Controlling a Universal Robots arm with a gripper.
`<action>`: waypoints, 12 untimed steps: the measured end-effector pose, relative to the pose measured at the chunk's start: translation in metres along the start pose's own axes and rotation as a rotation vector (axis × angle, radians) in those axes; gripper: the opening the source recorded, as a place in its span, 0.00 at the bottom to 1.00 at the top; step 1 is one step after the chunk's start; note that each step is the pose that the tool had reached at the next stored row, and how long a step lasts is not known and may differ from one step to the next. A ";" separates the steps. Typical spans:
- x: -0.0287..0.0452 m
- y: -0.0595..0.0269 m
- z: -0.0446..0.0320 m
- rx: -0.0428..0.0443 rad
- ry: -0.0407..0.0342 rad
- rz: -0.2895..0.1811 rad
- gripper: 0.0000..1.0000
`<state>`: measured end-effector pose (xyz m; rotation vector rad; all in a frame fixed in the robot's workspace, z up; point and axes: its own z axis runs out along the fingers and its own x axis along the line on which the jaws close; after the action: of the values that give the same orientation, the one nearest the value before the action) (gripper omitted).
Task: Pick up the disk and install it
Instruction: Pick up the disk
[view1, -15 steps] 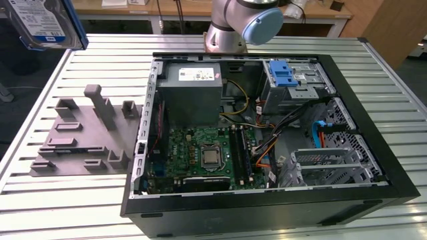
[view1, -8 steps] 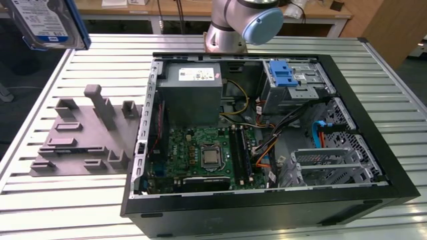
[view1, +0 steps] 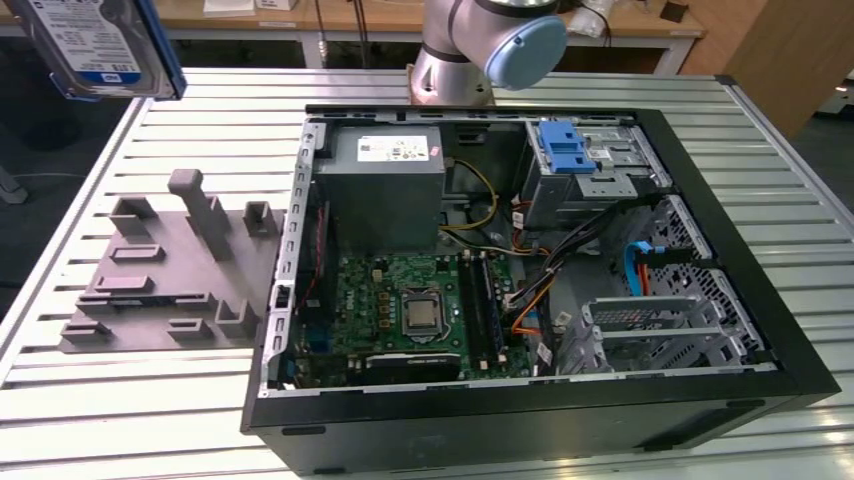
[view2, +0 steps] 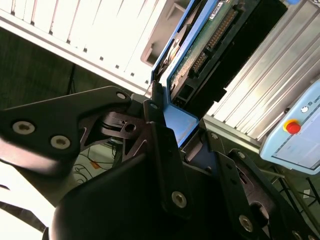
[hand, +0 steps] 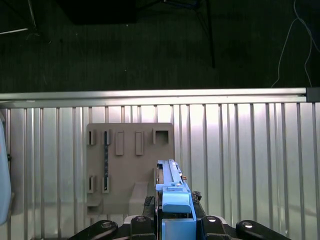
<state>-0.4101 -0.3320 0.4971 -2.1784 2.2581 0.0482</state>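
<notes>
The gripper (view2: 177, 120) pinches the blue-framed end of the disk (view2: 212, 37). In the second wrist view its black fingers (view2: 162, 145) press on either side of the frame, and the disk's circuit-board side and connector row face the camera. Behind lie the slatted table (view2: 100, 30) and a pale-blue pendant (view2: 295, 125) with a red button.

In the first wrist view the disk (hand: 172, 192) is seen edge-on in the air. The grey fixture plate (hand: 127, 165) lies on the table (hand: 240, 150) beneath it, with dark floor beyond.

The exterior view shows the labelled face of the disk (view1: 100, 40), held high at that view's left. It is well apart from the open computer case (view1: 534, 420). Inside the case, a drive cage (view1: 601, 170) with a blue tab (view1: 567, 150) sits near the grey power supply box (view1: 380, 185), and cables (view1: 587, 250) cross in front of it.
</notes>
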 end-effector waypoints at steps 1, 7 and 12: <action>0.0000 -0.0005 0.0000 -0.0001 0.0000 0.000 0.36; -0.0001 -0.0035 -0.0001 0.0000 0.0000 0.000 0.36; -0.0002 -0.0057 -0.0001 0.0000 0.0000 0.000 0.36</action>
<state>-0.4044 -0.3320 0.4971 -2.1783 2.2582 0.0482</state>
